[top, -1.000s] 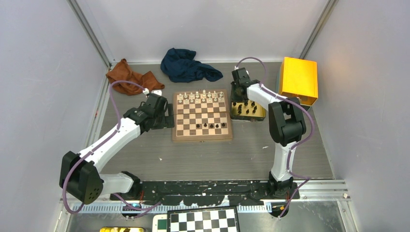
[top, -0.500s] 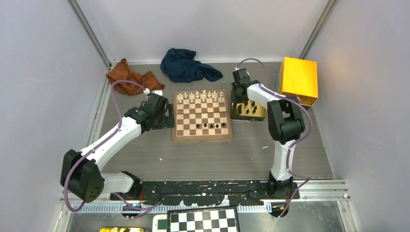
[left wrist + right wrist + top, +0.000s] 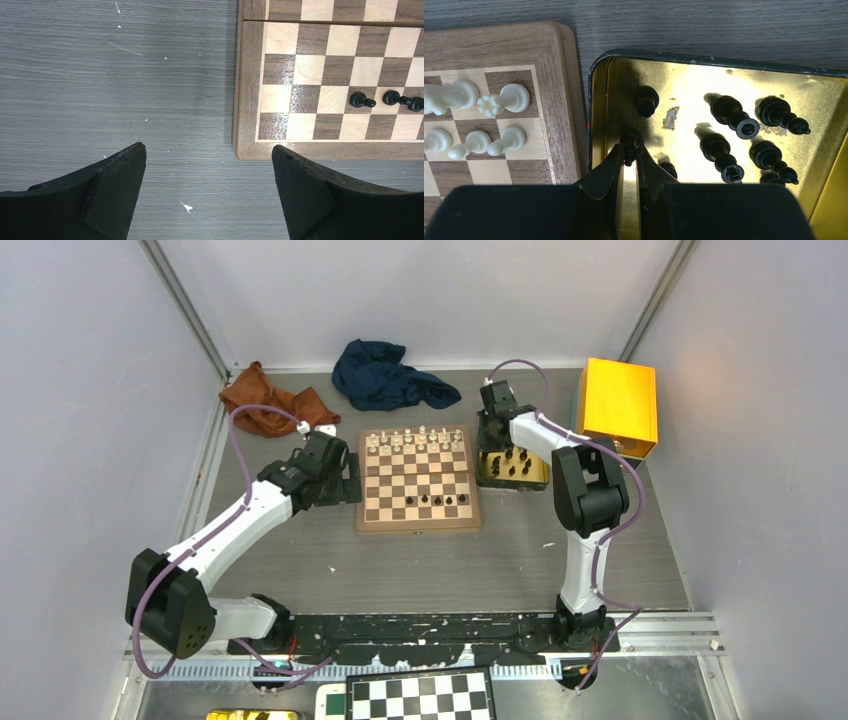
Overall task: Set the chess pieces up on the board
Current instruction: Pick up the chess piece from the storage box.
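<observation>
White, black-jointed arms (image 3: 225, 535) carry purple cables (image 3: 233, 455); left hand (image 3: 208, 146) and right hand (image 3: 630, 150) are black.

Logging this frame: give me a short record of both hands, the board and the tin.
left hand: open, empty, over the table beside the board
right hand: in the gold tin, fingers flanking one black piece; grip unconfirmed
board: white pieces on far rows, a few black pieces on a near row
gold tin: several loose black pieces inside

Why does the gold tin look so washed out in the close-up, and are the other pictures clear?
Right wrist view: light glares off the shiny gold tin, black pieces throwing dark shadows. Left wrist view: sharp, slight sheen on the board. Top view: even, soft light.
</observation>
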